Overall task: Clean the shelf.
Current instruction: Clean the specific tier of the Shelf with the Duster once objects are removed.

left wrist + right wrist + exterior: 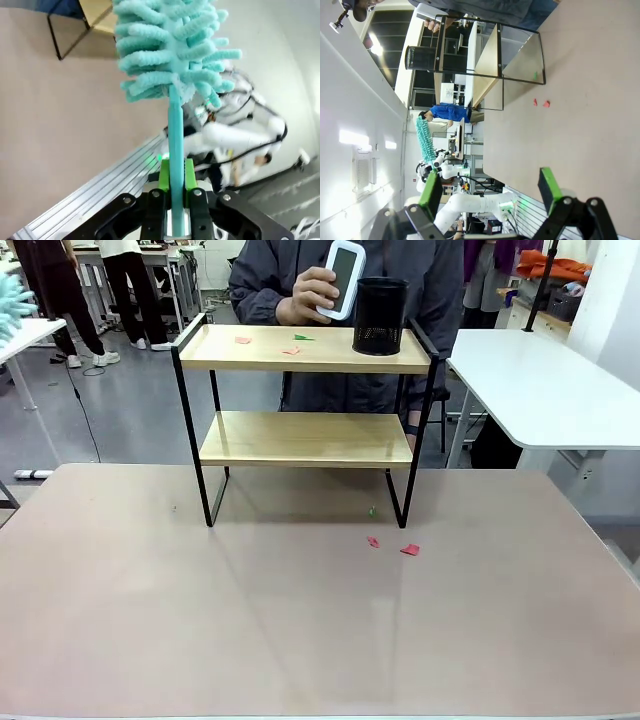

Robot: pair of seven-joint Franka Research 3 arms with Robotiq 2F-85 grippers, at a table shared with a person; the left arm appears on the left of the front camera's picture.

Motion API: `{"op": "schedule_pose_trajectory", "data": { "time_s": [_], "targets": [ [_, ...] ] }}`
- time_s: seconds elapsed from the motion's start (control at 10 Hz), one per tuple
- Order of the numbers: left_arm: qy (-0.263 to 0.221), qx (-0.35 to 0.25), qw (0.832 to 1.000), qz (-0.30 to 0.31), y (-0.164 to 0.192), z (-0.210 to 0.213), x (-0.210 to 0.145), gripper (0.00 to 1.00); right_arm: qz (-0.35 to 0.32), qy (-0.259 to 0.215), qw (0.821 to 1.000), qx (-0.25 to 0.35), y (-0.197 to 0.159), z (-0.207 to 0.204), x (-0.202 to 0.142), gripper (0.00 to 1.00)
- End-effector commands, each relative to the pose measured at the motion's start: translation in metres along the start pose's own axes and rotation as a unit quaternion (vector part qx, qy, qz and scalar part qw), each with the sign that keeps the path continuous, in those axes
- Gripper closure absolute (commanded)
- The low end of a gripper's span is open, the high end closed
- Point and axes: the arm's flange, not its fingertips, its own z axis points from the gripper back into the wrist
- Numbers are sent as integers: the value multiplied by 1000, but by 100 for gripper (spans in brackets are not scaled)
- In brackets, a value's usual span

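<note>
shelf (pixel 300 438): small two-tier rack, light wooden boards in thin black metal frame, upright at far middle of tabletop, just in front of person
top board (pixel 330 358): three small paper scraps (pixel 291 350) left of middle, red, green, pink; black mesh cylinder cup (pixel 380 316) at right end
lower board: bare, no scraps visible
person's hand (pixel 312 290): above top board, gripping white rounded-rectangle device (pixel 343 278) just beside mesh cup; touching cup or not, cannot tell
tabletop (pixel 200 620): matte pinkish-beige; two red scraps (pixel 410 550) near shelf's right front leg, one tiny green bit closer to that leg
left pincer (pixel 176 195): clamped on handle of teal fluffy microfibre duster (pixel 170 50), head pointing away from wrist, well apart from shelf
right pincer (pixel 489 186): spread wide, nothing between pads, well apart from shelf
progress: judged early; tool in grip and ready, top board not yet swept
left to do: likely dust scraps off top board, work around or clear mesh cup, check lower board, deal with scraps on tabletop
risk: duster head could knock mesh cup off right end
</note>
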Motion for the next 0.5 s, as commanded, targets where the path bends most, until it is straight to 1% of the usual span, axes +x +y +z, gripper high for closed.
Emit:
{"op": "schedule_pose_trajectory", "data": {
  "time_s": [0.0,0.1,0.2,0.3,0.4],
  "targets": [
    [-40,-38,996,65,36,-19,36,88,15,-6,1000,9,0,-2,1,0],
    [-27,-52,993,98,56,-22,45,88,15,-6,1000,9,0,-2,1,0],
    [-24,-60,986,155,75,-25,52,88,15,-6,1000,9,0,-2,1,0],
    [-46,-46,976,207,88,-27,57,88,15,-6,1000,9,0,-2,1,0],
    [-28,-45,992,117,72,-28,33,88,15,-6,1000,9,0,-2,1,0]
  ]
}}
